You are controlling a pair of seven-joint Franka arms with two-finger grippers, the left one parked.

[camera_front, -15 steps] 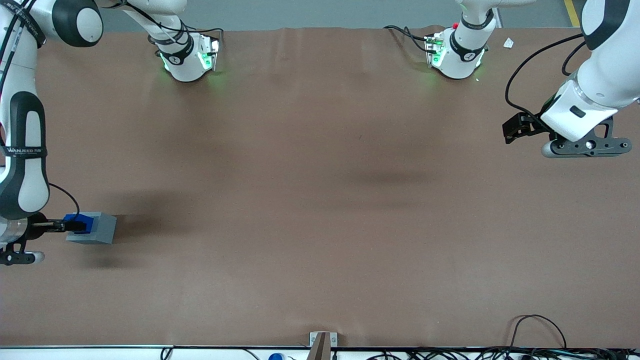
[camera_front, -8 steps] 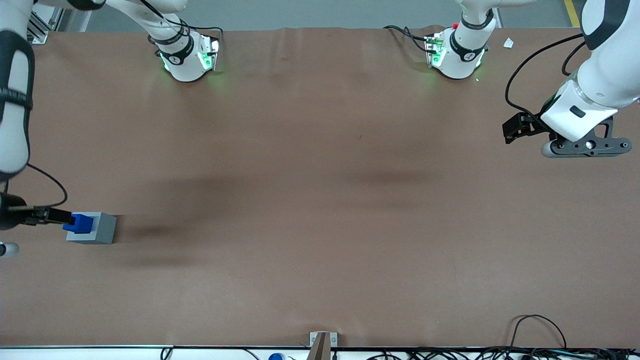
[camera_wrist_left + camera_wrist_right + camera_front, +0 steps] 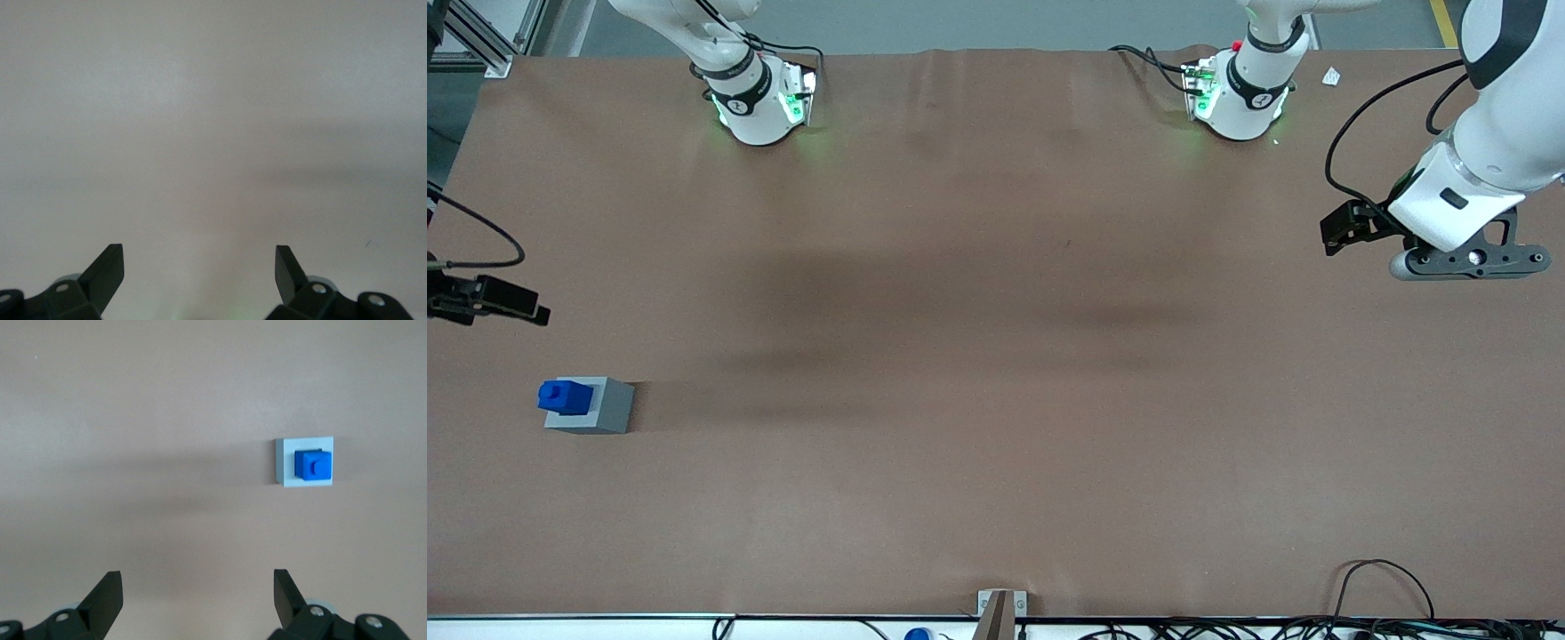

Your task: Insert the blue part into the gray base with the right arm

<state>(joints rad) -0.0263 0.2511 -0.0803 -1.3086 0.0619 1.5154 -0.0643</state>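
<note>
The blue part [image 3: 566,396] sits in the socket of the gray base [image 3: 600,407] on the brown table, toward the working arm's end. The right wrist view shows the blue part [image 3: 313,465] seated in the gray base [image 3: 285,462], stud up. My right gripper [image 3: 511,302] is raised above the table, farther from the front camera than the base and apart from it. In the right wrist view the gripper [image 3: 197,587] is open and empty, its fingers [image 3: 107,590] wide apart over bare table.
The brown table mat [image 3: 996,373] stretches across the view. Two arm bases [image 3: 756,98] stand at the back edge. Cables [image 3: 1378,587] lie at the front edge near the parked arm's end. A small metal bracket [image 3: 1000,606] sits at the front edge.
My right gripper has let go of the blue part, risen and pulled away from the base. The blue part stays seated in the gray base.
</note>
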